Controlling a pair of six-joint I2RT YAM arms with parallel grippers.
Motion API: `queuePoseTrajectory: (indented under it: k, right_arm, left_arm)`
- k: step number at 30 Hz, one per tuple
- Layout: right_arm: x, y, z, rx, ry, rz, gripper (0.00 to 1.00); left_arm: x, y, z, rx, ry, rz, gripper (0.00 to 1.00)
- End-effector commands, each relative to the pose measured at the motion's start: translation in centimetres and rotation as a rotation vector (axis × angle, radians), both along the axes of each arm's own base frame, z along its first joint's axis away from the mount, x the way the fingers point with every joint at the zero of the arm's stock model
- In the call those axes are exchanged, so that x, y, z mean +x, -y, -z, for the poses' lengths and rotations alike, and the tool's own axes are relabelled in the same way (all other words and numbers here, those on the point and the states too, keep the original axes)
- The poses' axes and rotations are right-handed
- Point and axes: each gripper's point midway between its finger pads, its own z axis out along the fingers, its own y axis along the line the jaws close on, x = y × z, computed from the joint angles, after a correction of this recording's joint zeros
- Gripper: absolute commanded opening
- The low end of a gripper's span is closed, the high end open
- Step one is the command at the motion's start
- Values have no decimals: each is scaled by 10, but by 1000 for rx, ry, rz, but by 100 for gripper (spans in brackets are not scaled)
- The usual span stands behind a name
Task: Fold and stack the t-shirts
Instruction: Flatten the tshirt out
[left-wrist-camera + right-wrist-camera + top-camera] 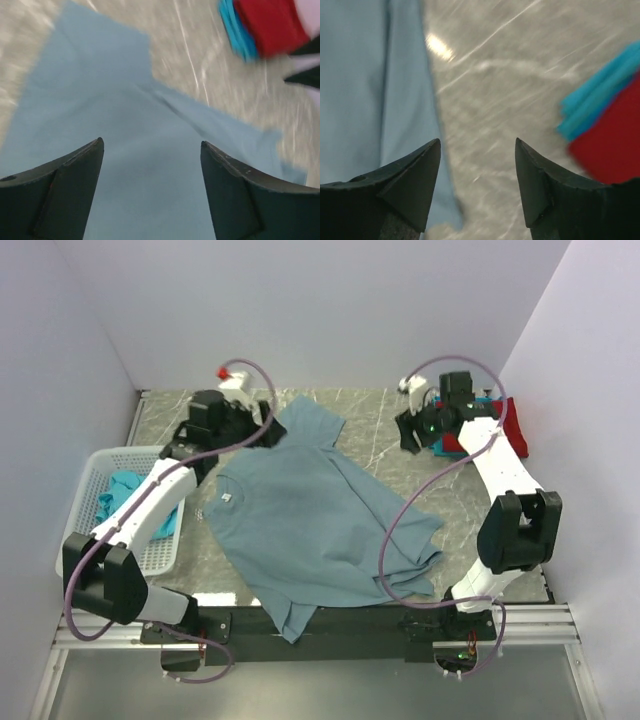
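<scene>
We've got the left gripper (150, 145) & right gripper (477, 142) w/ jaws apart, nothing held, prob bc the blue-grey tee (320, 530) lies spread out mid table (375, 420), ready for folding.

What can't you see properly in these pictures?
Top view: the right arm covers much of the red t-shirt.
Top view: the left arm hides part of the teal t-shirt in the basket.
Top view: the label on the blue-grey t-shirt is too small to read.
Wrist views: blurred, red t-shirt cut off.
</scene>
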Motion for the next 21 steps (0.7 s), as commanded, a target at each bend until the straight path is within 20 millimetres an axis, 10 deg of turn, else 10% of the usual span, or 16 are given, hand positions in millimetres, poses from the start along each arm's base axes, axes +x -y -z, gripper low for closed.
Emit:
queuePoseTrajectory:
  k: [1,8,21]
  right_arm:
    - [-85,-23,68,35,-322,-219,66]
    - [-107,12,100,-153,-276,-83,65]
    - [-131,54,161,-347,-429,15,61]
  left_arm:
    - [-57,37,51,146,-114,230,82]
    - [-100,14,83,324,-81,185,81]
    - [-102,6,75,342,-29,164,80]
